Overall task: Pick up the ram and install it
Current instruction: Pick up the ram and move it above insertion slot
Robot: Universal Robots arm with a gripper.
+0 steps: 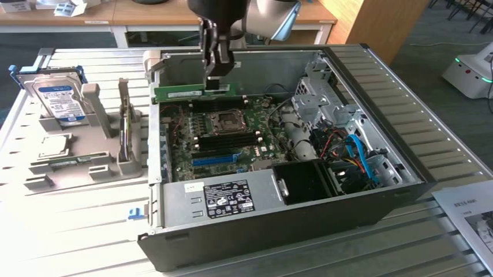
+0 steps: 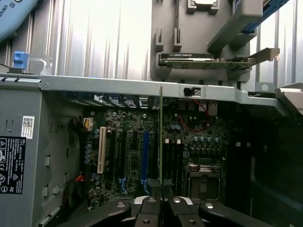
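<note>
Fingers (image 1: 215,68) pinch the thin green ram stick (image 1: 181,90) over the open grey metal case (image 1: 231,231). Install step in hand; seating probably needs alignment with a black memory slot (image 1: 231,105).

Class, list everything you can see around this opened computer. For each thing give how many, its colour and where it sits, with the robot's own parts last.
computer case: one, dark grey, lying open at the middle of the table.
motherboard: one, dark green, inside the case.
blue slot: one, blue, on the motherboard.
hard drive: one, silver with a blue-white label, standing in the grey holder at the exterior view's left.
paper sheet: one, white, at the exterior view's right.
ram: one, green, held above the motherboard.
gripper: one, black, shut on the ram.
</note>
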